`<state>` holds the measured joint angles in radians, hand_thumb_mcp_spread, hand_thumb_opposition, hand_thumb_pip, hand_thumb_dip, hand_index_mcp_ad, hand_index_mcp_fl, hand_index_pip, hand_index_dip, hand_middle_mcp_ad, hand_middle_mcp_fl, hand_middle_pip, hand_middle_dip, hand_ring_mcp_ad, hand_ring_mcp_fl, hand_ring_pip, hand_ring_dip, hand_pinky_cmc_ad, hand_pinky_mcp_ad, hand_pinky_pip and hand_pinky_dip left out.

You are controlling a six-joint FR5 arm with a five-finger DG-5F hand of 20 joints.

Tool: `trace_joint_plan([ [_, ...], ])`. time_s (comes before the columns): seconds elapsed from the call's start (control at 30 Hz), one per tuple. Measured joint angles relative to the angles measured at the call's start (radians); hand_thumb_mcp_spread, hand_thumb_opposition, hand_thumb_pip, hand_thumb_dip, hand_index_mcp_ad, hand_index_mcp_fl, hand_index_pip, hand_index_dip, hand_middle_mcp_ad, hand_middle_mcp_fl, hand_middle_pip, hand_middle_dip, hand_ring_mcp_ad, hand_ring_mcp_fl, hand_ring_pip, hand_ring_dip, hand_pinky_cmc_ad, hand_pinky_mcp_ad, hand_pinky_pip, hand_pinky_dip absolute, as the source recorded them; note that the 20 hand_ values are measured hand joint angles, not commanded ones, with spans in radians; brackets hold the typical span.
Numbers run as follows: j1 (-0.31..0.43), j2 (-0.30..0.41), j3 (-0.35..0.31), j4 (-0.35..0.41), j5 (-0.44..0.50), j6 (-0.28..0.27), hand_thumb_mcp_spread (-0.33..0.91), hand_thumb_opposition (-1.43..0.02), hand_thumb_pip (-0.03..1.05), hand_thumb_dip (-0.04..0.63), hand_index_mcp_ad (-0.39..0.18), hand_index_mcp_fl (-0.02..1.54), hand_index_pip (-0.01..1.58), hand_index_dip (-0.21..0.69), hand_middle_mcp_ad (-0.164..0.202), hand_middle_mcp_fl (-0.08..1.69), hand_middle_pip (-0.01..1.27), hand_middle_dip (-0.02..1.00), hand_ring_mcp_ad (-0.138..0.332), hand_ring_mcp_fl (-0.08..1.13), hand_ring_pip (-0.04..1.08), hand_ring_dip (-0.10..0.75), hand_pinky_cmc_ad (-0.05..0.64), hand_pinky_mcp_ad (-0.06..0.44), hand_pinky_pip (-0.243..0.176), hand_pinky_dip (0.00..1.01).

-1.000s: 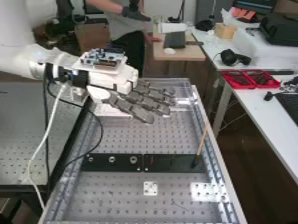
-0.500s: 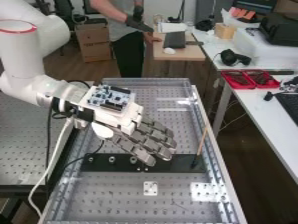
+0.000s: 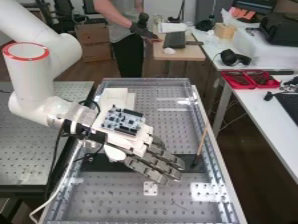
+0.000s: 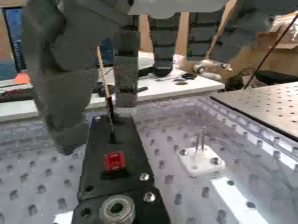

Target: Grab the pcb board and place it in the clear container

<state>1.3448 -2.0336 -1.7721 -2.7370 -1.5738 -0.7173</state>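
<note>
One robot hand (image 3: 159, 161) shows in the high view, its fingers loosely straight and unclenched, above the dark strip (image 3: 193, 167) across the bench (image 3: 120, 205). A populated circuit board (image 3: 124, 121) sits on its back. At the strip's right end stands a thin stick (image 3: 201, 145); a small white plate (image 3: 151, 188) lies nearer. What looks like a clear container (image 3: 173, 104), hard to make out, is toward the far left of the bench.

In the wrist view, the red board (image 4: 114, 161) sits on the strip, apart from the fingers, between a metal ring (image 4: 117, 207) and the stick.
</note>
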Motion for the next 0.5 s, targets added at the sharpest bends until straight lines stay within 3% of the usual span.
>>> trace_joint_plan([
  [0.5, -0.024, -0.074, 0.069, 0.011, -0.089, -0.035, 0.56, -0.77, 0.36, 0.164, -0.120, 0.27, 1.14, 0.171, 0.091, 0.04, 0.14, 0.13, 0.145, 0.01, 0.09, -0.002, 0.281, 0.129, -0.091, 0.19],
])
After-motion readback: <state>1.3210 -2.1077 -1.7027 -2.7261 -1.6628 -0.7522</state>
